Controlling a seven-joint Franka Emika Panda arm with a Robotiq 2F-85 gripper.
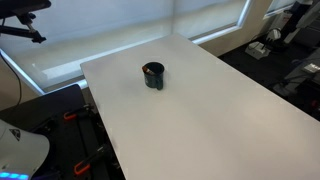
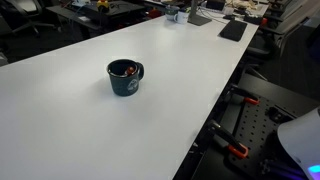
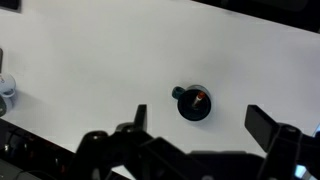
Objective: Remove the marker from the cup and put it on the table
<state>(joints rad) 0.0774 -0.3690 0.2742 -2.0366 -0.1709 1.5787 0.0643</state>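
Noted jaws nearest, dark along the bottom edge of the wrist view, spread wide, gripping nothing, hanging well above the white surface [image 3: 90, 60]. Found the cup [image 3: 193, 106] below and roughly between them, upright. Saw the same cup [image 1: 153, 78] standing alone on the surface [image 1: 210, 120] in an exterior view.

Made out the marker [image 3: 199, 98] inside the cup as an orange-red tip near the inner wall. Picked out the marker [image 2: 126, 70] again in an exterior view, leaning close under the rim of the cup [image 2: 124, 84]. Could not tell how far it rose above that rim.

Judged the marker light, stiff, thin and smooth, so likely to slip or roll. Judged the cup light enough to tip or slide if nudged sideways. Reckoned the best hold to be across the barrel at the exposed upper end, taken from straight above, clear of the rim and away from the handle [image 2: 140, 72]. Expected little room inside for both jaws. Counted the removal as not yet begun.
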